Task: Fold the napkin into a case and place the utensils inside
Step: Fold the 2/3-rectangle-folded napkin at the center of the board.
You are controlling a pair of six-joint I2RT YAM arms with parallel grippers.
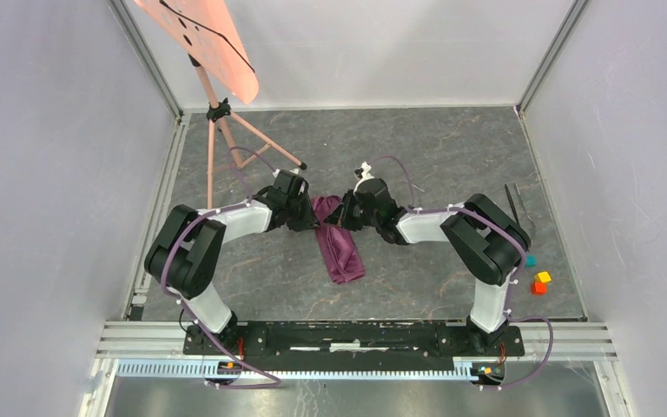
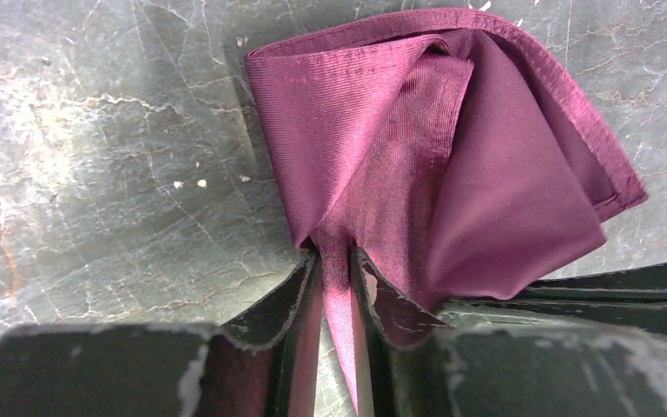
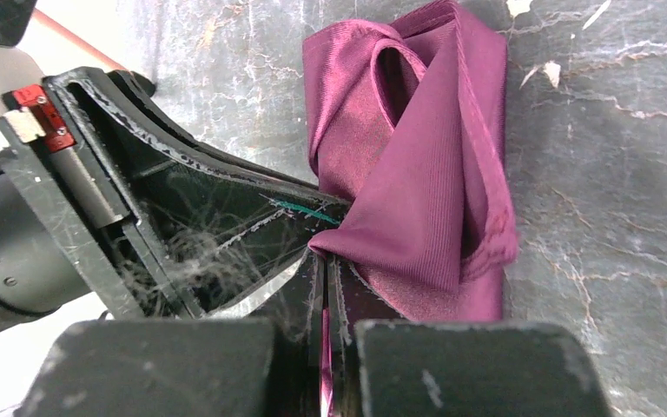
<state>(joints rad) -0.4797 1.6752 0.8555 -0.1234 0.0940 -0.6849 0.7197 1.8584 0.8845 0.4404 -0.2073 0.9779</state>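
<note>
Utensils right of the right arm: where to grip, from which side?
Probably mid-handle, from straight above, jaws across the narrow width: the utensils lie flat, long axes near to far. Right gripper is shut on the napkin, so release first.

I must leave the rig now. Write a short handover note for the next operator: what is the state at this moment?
Left pincer: closed on a fold of the napkin.
Right pincer: closed on it from the opposite side.
Napkin: a long folded strip, far end bunched; folding not finished.
Utensils: on the table at the right, outside the napkin.
To do: finish folding, then put the utensils inside.
</note>
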